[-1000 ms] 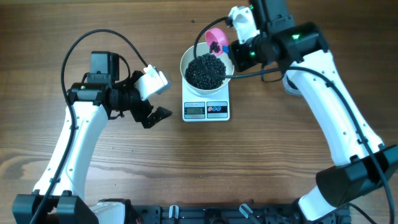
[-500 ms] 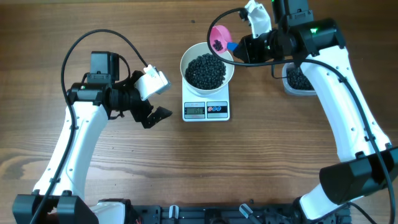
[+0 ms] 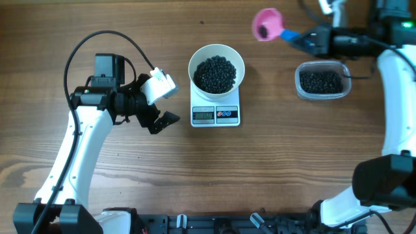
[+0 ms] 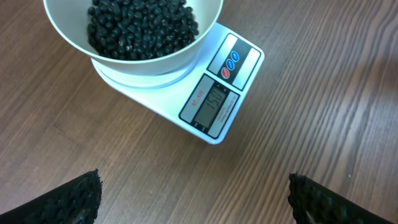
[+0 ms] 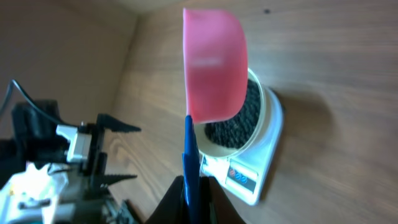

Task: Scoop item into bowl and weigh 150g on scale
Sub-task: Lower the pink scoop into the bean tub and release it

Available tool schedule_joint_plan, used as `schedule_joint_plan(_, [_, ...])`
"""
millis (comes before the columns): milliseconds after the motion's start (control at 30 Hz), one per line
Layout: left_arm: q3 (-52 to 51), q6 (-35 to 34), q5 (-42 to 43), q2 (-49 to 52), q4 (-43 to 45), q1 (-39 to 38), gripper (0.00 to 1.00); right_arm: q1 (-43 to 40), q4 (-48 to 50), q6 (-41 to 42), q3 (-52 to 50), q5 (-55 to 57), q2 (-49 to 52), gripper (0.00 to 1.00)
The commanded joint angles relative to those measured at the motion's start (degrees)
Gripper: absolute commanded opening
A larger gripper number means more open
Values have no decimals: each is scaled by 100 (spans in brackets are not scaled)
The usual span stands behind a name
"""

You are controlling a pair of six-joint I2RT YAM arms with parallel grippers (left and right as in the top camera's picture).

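While R gripper pinches scoop handle, beans sit in bowl on scale.
Scoop held clear of bowl, prob. so weight reads true; L gripper spread, empty.

The scale, with the bowl on it, is occupying the middle of the worktop and blocking any straight sideways pass there. A narrow strip of bare wood is lying between the scale and the left gripper, whose jaws are spreading wide toward the scale without touching it. To the right, a broader bare lane is running between the bowl and the clear tub. At the lane's far end the pink scoop is hanging across it, clamped by its blue handle in the right gripper. In front of the scale, the near half of the worktop is lying free. The left arm's black cable is looping over the far-left area.
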Motion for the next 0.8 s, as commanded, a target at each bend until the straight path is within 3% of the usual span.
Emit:
schedule_joint_plan(0, [-24, 94, 127, -90, 7, 28, 100, -809, -715, -826, 42, -63, -76, 4])
schedule_joint_plan(133, [-24, 94, 127, -90, 7, 26, 100, -1725, -1445, -1137, 42, 1449, -116, 4])
schedule_joint_plan(267, [-24, 94, 127, -90, 7, 28, 100, -1731, -1379, -695, -52, 3648, -114, 4])
schedule_joint_plan(433, [-24, 94, 125, -90, 7, 28, 100, -767, -656, -181, -579, 5104, -109, 4])
schedule_joint_plan(600, [-24, 94, 127, -90, 7, 28, 100, 640, -361, 632, -710, 7770, -109, 4])
schedule_joint_plan(667, [-24, 94, 125, -90, 7, 28, 100, 737, -358, 713, -710, 7897, -109, 4])
schedule_joint_plan(767, [-24, 94, 127, -90, 7, 26, 100, 664, -304, 914, -710, 6859, -109, 4])
